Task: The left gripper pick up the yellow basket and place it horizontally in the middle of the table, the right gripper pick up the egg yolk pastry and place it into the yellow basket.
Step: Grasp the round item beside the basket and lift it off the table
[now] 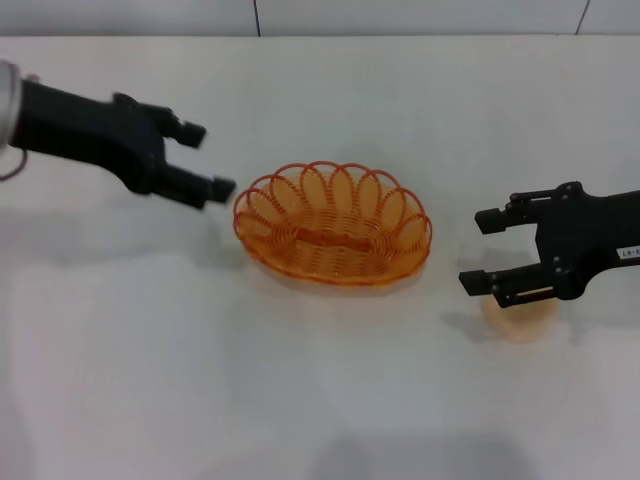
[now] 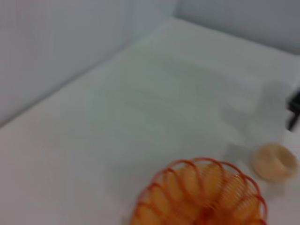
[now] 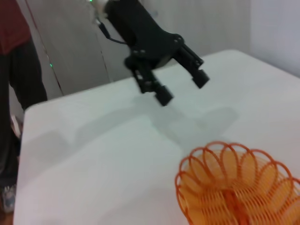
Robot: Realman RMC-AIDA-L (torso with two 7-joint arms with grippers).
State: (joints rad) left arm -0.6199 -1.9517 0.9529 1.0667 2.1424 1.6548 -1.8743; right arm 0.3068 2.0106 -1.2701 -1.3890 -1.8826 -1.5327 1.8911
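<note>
The yellow basket (image 1: 333,223) lies lengthwise across the middle of the white table (image 1: 320,400), empty; it also shows in the left wrist view (image 2: 201,196) and the right wrist view (image 3: 236,183). My left gripper (image 1: 207,160) is open and empty, just left of the basket's rim and apart from it; it also shows in the right wrist view (image 3: 182,85). My right gripper (image 1: 482,252) is open, right of the basket, hovering over the egg yolk pastry (image 1: 520,315), which rests on the table partly hidden under the fingers. The pastry also shows in the left wrist view (image 2: 274,161).
The table's far edge meets a grey wall (image 1: 400,15). A person in dark trousers (image 3: 18,70) stands beyond the table's end in the right wrist view.
</note>
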